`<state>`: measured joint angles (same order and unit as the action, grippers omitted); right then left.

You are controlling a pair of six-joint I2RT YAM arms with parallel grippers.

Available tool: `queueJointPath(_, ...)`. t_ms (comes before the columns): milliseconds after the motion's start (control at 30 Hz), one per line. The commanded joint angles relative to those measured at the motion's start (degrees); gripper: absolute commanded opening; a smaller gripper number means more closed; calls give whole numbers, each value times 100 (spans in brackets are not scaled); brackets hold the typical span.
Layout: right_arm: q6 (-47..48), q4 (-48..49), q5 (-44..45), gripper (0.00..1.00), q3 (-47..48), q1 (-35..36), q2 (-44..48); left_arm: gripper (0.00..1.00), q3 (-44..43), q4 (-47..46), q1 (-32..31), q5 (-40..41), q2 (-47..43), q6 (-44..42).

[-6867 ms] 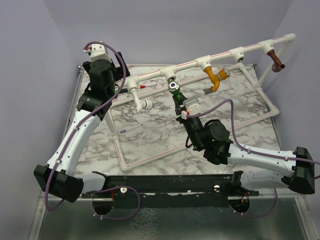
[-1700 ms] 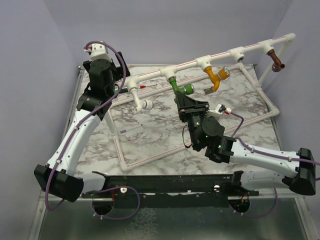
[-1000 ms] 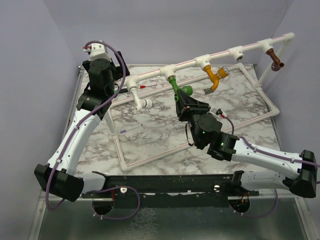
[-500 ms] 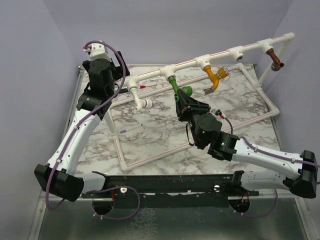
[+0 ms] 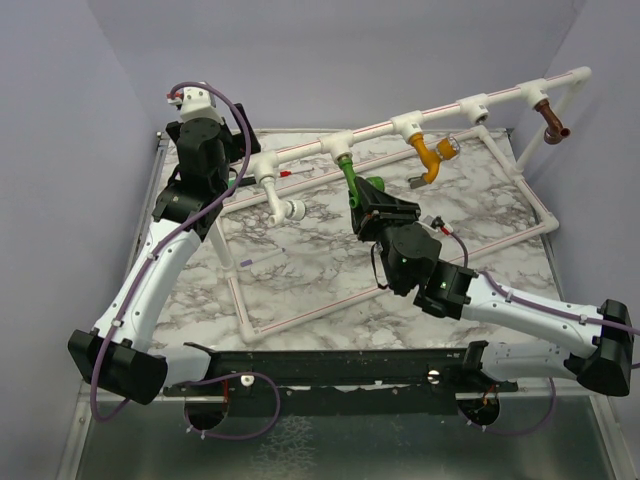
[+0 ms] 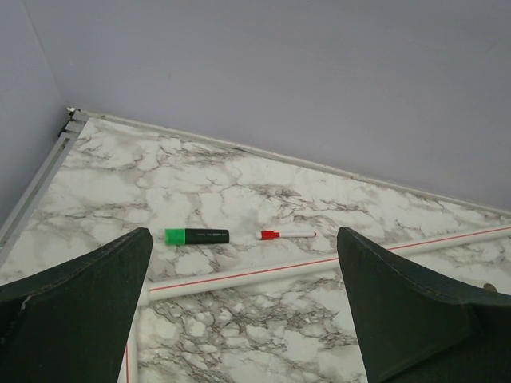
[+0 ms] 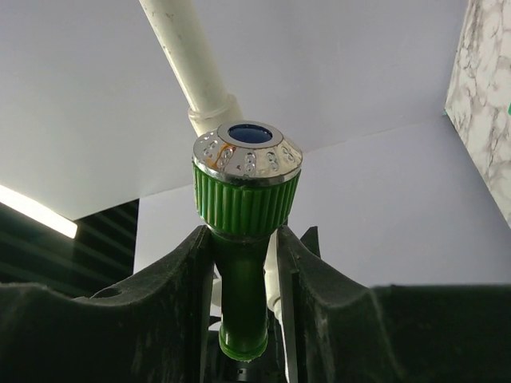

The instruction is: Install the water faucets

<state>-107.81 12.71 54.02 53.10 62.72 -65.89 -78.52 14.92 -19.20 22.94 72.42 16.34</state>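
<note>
The green faucet (image 5: 356,184) hangs from a tee of the raised white pipe (image 5: 375,128). My right gripper (image 5: 370,203) is opening around it. In the right wrist view the green body (image 7: 243,263) sits between both fingers of the right gripper (image 7: 245,239), with the ribbed knob and silver end above them. The white faucet (image 5: 281,202), the orange-yellow faucet (image 5: 430,156) and the brown faucet (image 5: 550,118) hang on the same pipe. My left gripper (image 5: 230,135) is open and empty at the far left; in its wrist view the left gripper (image 6: 243,319) is over the marble.
A frame of red-striped white pipes (image 5: 300,312) lies on the marble table (image 5: 300,265). A green marker (image 6: 196,236) and a red-capped pen (image 6: 287,234) lie by a floor pipe (image 6: 263,275). A small grey metal piece (image 5: 415,181) lies near the orange-yellow faucet. One tee socket (image 5: 478,106) stands open.
My right wrist has rolled while holding the green faucet, turning its silver end from facing up to sideways; in the last second it shifted only slightly. The left arm has not moved.
</note>
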Motion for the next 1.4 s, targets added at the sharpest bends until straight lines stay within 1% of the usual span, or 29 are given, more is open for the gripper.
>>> queueJointPath(0, 228, -351, 56, 40, -74, -84, -128, 99, 320, 1224, -198, -826, 121, -25)
queueJointPath(133, 270, -296, 44, 42, -90, -82, -117, 99, 320, 1225, -198, -828, 121, -25)
queueJointPath(333, 908, 480, -81, 55, -283, -86, -42, 99, 320, 1224, -190, -821, 110, -25)
queueJointPath(400, 1043, 600, -141, 56, -292, -83, -11, 99, 320, 1224, -190, -818, 122, -32)
queueJointPath(567, 1724, 979, -365, 59, -354, -85, 161, 99, 320, 1224, -189, -802, 105, -34)
queueJointPath(667, 1930, 1027, -481, 62, -383, -84, 274, 99, 320, 1224, -189, -783, 109, -43)
queueJointPath(967, 2257, 685, -792, 69, -410, -81, 625, 99, 320, 1224, -172, -769, 109, -51)
queueJointPath(1133, 2383, 39, -1011, 72, -282, -86, 796, 99, 320, 1224, -172, -731, 105, -61)
queueJointPath(1367, 2656, -652, -1135, 72, -385, -88, 1281, 99, 329, 1224, -172, -712, 122, -63)
